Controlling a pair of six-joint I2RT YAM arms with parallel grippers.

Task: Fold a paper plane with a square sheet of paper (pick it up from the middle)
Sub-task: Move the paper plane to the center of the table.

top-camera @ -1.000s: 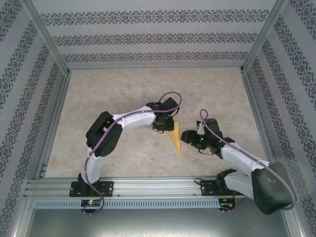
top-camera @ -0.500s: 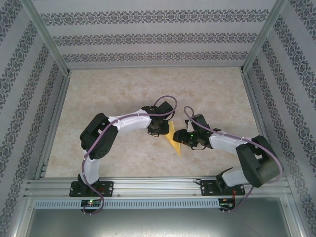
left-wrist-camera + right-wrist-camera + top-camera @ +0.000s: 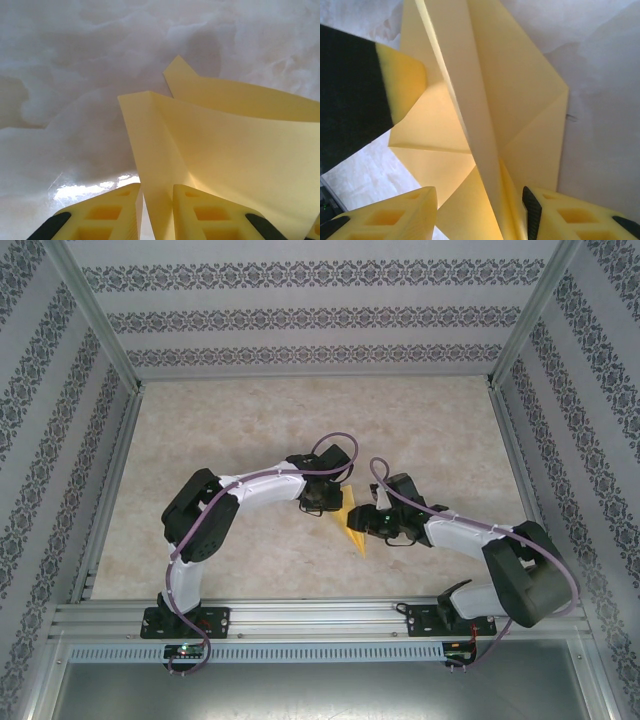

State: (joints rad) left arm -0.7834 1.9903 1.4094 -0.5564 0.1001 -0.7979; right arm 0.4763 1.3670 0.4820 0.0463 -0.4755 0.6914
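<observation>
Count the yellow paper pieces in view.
1. The folded sheet of paper stands on the table, its flap between the parted fingers of the left gripper, its folds between the fingers of the right gripper. The arms could hide a scrap.

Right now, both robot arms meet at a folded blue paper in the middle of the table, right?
Not blue: the folded paper is yellow-orange, as the top view shows. The left arm and right arm meet at it in the middle of the table.

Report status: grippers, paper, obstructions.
Left gripper partly open around paper flap. Right gripper open, astride the folded ridge. No obstruction seen.
</observation>
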